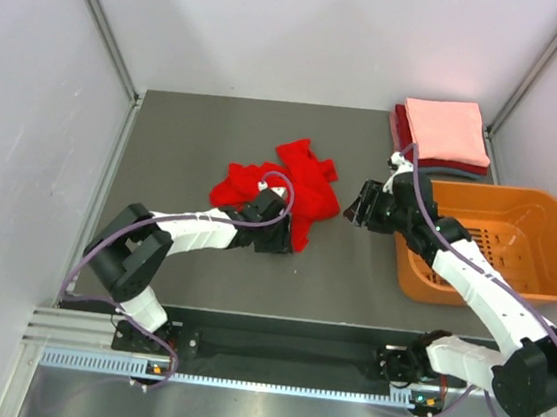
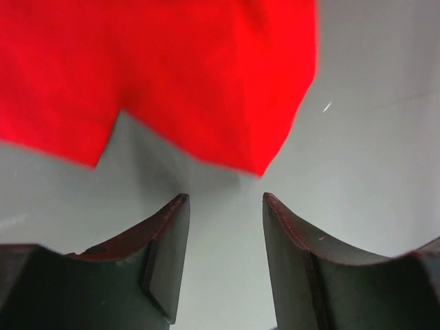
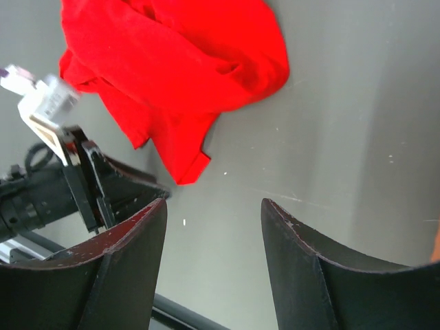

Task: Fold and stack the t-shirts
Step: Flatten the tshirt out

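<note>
A grey surface (image 1: 351,277) is seen w/ an orange basket (image 1: 550,214) at 3 o'clock. Approx. at centre the red shirt (image 1: 303,171) is left crumpled. The folded stack (image 1: 449,127), pink on top, is set at 1 o'clock behind the basket. The L gripper (image 2: 223,199) is held apart, empty, just beside the shirt's 6 o'clock hem. The R gripper (image 3: 213,206) is spread apart, empty, at the shirt's 3 o'clock side, not touching.

An orange plastic basket (image 1: 507,192) sat on the grey table (image 1: 351,277) to my right, close to the right wall, with slotted vents in its floor and sides. White panels (image 1: 279,27) closed in the table on three sides. A ribbed aluminium rail (image 1: 269,381) ran along the near edge. An orange sliver at the far right of my right wrist view was possibly that basket. Pale specks dotted the tabletop.
</note>
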You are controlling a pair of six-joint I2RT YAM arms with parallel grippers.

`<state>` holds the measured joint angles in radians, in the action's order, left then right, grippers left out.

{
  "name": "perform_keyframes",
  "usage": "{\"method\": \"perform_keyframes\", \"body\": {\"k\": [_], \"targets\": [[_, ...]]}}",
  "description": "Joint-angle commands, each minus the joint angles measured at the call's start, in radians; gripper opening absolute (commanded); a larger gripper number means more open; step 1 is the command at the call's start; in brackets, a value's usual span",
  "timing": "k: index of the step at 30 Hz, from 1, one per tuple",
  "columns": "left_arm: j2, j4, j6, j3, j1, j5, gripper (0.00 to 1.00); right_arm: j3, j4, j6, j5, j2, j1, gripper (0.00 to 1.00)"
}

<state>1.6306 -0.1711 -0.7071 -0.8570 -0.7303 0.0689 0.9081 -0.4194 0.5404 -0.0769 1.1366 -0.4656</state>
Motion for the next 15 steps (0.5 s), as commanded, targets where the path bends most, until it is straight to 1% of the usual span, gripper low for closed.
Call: {"method": "perform_keyframes", "body": {"k": [1,4,6,7,8,9,11,12,13,14,15], "targets": [[0.049,0.1,-0.011,-0.033,-0.012,0.011,0.52,0.017,0.057,0.007,0.028,0.017,-0.033,0.57],[0.087,0.078,-0.005,-0.066,-0.014,-0.001,0.49,0.026,0.057,0.007,0.043,0.029,-0.048,0.57],[0.098,0.047,0.006,-0.089,-0.014,-0.02,0.32,0.028,0.068,0.006,0.06,0.044,-0.062,0.57],[0.1,0.032,0.011,-0.102,-0.014,-0.026,0.18,0.02,0.077,0.004,0.066,0.052,-0.064,0.57],[0.094,-0.017,0.018,-0.121,-0.012,-0.058,0.1,0.015,0.1,0.003,0.072,0.064,-0.065,0.57],[0.081,-0.042,0.023,-0.131,-0.014,-0.06,0.0,0.014,0.111,0.003,0.072,0.099,-0.067,0.57],[0.013,-0.127,0.037,-0.137,-0.012,-0.133,0.0,0.032,0.146,-0.028,0.072,0.146,-0.07,0.58],[-0.05,-0.168,0.047,-0.134,-0.014,-0.193,0.0,0.067,0.151,-0.046,0.072,0.202,-0.076,0.59],[-0.083,-0.201,0.052,-0.132,-0.012,-0.222,0.0,0.087,0.157,-0.069,0.072,0.23,-0.083,0.59],[-0.116,-0.235,0.057,-0.128,-0.012,-0.248,0.0,0.109,0.166,-0.127,0.068,0.258,-0.088,0.6],[-0.174,-0.311,0.061,-0.125,-0.012,-0.323,0.0,0.132,0.166,-0.157,0.069,0.312,-0.1,0.6]]}}
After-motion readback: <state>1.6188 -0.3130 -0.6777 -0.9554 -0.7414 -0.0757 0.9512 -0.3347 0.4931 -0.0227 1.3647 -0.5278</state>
